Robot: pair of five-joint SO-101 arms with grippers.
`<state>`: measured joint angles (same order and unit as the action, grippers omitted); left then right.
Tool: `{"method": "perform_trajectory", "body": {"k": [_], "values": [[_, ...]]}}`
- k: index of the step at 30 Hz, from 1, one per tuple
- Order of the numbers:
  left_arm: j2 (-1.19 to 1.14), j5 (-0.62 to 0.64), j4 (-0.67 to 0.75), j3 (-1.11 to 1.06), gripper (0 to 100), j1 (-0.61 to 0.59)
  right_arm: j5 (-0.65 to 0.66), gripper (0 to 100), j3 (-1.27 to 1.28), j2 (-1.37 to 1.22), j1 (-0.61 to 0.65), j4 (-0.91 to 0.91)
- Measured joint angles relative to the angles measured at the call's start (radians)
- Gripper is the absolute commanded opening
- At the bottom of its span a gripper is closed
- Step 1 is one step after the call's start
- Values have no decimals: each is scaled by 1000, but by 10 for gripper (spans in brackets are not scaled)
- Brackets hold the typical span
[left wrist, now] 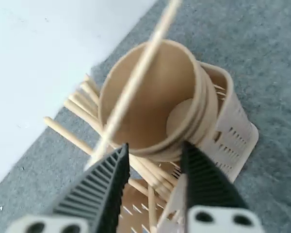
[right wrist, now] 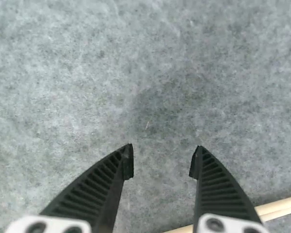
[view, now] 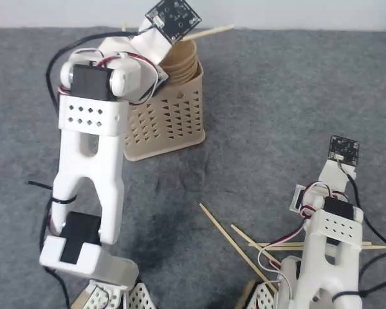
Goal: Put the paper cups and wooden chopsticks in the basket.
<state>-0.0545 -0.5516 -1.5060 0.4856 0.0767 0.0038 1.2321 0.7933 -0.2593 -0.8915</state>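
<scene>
Left hand (left wrist: pixel 155 144) gapes above the cups (left wrist: pixel 160 92) in the basket (left wrist: pixel 233 131), chopstick (left wrist: pixel 136 73) seemingly leaning against one jaw; right hand (right wrist: pixel 162 147) open, empty.

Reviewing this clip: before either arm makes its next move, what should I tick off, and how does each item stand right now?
1. Left end effector open, gripping nothing: ok.
2. Paper cups nested and sitting in the basket: ok.
3. Long chopstick crossing the cups' mouth settled inside the basket: not ok.
4. Right end effector open over bare carpet: ok.
5. All chopsticks in the basket: not ok. Several loose chopsticks lie on the carpet by the right arm's base.
</scene>
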Motion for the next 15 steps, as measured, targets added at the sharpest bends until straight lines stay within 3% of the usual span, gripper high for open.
{"method": "perform_trajectory", "body": {"k": [15], "values": [[0, 0, -40, 0, 36, -2, 0, 202, 0, 0, 3, 0]]}}
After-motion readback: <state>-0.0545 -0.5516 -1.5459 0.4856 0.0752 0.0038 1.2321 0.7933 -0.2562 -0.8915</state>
